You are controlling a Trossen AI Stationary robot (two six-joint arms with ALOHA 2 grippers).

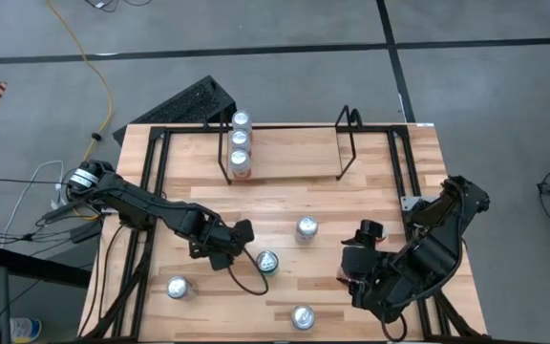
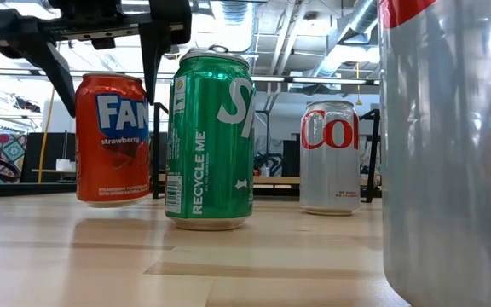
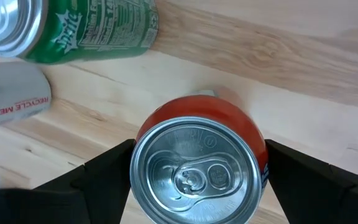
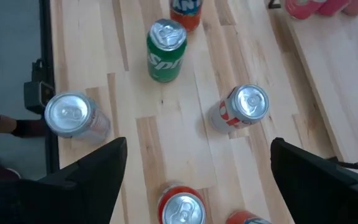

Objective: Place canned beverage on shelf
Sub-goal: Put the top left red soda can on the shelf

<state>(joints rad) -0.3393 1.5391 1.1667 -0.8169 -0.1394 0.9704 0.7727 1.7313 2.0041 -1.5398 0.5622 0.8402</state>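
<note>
Closest to the low camera, a silver can with a red band (image 2: 450, 145) fills the right edge. Behind it stand a green can and a silver-and-red can (image 2: 331, 158), both upright on the wooden table (image 1: 370, 201); an orange can is held just above it.

The left hand (image 3: 199, 148) holds the orange can near the table's middle, its fingers (image 3: 104, 180) closed on the can's upper part. They already have it slightly off the table. Judging from this, a good grasp means the fingers sit around the can's upper part, staying centred and squeezing gently so the thin wall does not dent. The green can stands just beside, so the lift should go straight up before swinging toward the shelf (image 1: 347, 143) at the table's far side.

The right hand (image 4: 197, 146) waits above the right front of the table, fingers wide apart and empty.

Count: one shelf holding three cans (image 1: 240, 139) in a row at its left end, most of its floor bare. Loose cans number at least six; one red can beside the right hand is partly hidden.
</note>
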